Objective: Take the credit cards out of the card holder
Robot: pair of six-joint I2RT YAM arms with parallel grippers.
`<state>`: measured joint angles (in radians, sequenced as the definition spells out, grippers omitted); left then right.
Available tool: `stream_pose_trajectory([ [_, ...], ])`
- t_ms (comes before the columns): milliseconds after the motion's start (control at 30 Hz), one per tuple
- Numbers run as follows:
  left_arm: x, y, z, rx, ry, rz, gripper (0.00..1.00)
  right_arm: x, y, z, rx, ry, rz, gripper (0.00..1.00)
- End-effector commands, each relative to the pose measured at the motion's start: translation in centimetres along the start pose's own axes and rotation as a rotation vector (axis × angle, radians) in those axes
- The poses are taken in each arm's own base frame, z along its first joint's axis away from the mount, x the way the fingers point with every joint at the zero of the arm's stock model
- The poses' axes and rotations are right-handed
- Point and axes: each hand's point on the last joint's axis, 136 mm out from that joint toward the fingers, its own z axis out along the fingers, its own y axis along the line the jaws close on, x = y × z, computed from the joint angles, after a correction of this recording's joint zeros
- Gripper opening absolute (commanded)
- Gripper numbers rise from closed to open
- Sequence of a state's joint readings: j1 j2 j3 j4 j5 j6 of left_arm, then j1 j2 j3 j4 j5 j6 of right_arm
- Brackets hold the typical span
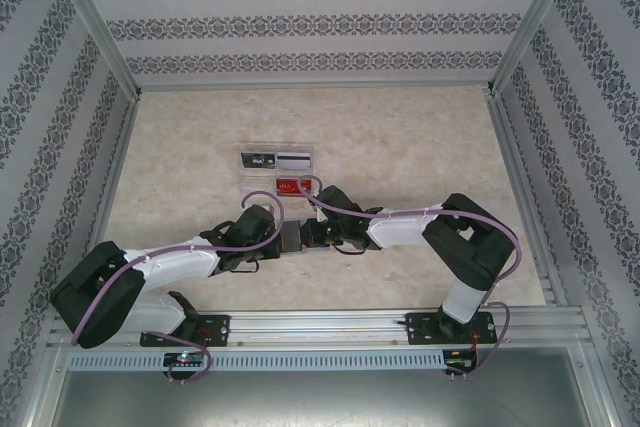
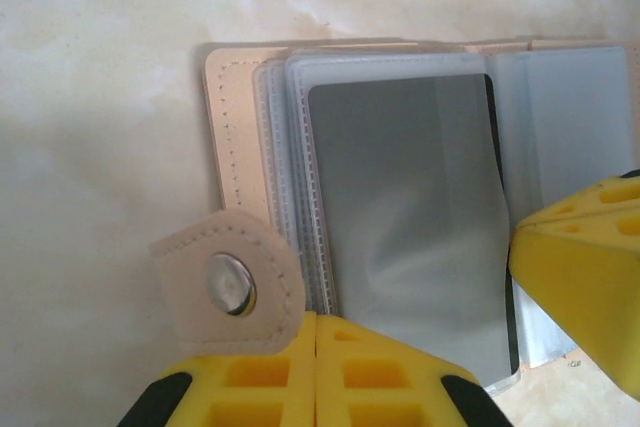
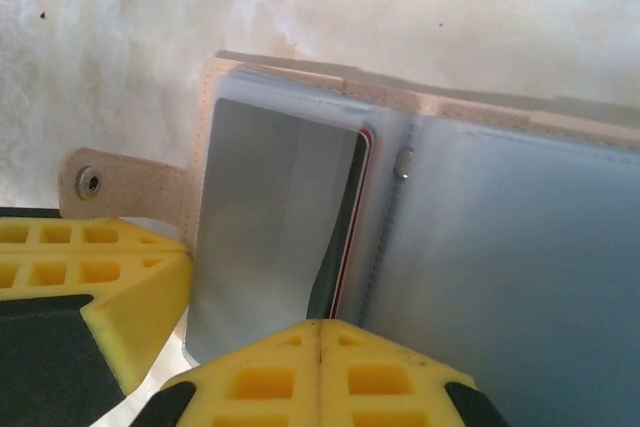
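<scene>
Lighting's soft and even from overhead for you, nothing dim. The pale table (image 2: 100,97) blows out almost white in both wrist views, and the plastic sleeves (image 2: 560,97) pick up a milky sheen. Up close the yellow fingers (image 3: 260,377) go soft. The top view stays fairly sharp, with only faint shadows under the arms (image 1: 400,227).

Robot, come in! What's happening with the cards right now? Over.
Left tool shut, right tool shut, both at the edge of the open card holder. Grey card in its sleeve, not yet out. Clear tray farther back, apart.
</scene>
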<state>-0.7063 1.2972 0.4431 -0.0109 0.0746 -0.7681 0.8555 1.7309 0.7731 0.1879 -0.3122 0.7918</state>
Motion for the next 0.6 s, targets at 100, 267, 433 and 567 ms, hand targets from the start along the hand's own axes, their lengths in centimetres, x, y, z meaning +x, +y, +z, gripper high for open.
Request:
stream_pose_trajectory([
  [100, 0.3, 0.7, 0.2, -0.015, 0.007, -0.025, 0.05, -0.2, 1.0, 0.1, -0.033, -0.007, -0.014, 0.0],
  [267, 0.4, 1.0, 0.2, -0.033, 0.009, -0.025, 0.03, -0.5, 0.3, -0.9, -0.023, -0.031, -0.003, 0.0],
  [433, 0.3, 1.0, 0.2, -0.031, 0.006, -0.026, 0.01, -0.6, 0.0, -1.5, -0.021, -0.039, -0.002, 0.0],
  [567, 0.3, 1.0, 0.2, -0.033, 0.007, -0.024, 0.01, -0.6, -0.1, -1.5, -0.022, -0.04, 0.001, 0.0],
])
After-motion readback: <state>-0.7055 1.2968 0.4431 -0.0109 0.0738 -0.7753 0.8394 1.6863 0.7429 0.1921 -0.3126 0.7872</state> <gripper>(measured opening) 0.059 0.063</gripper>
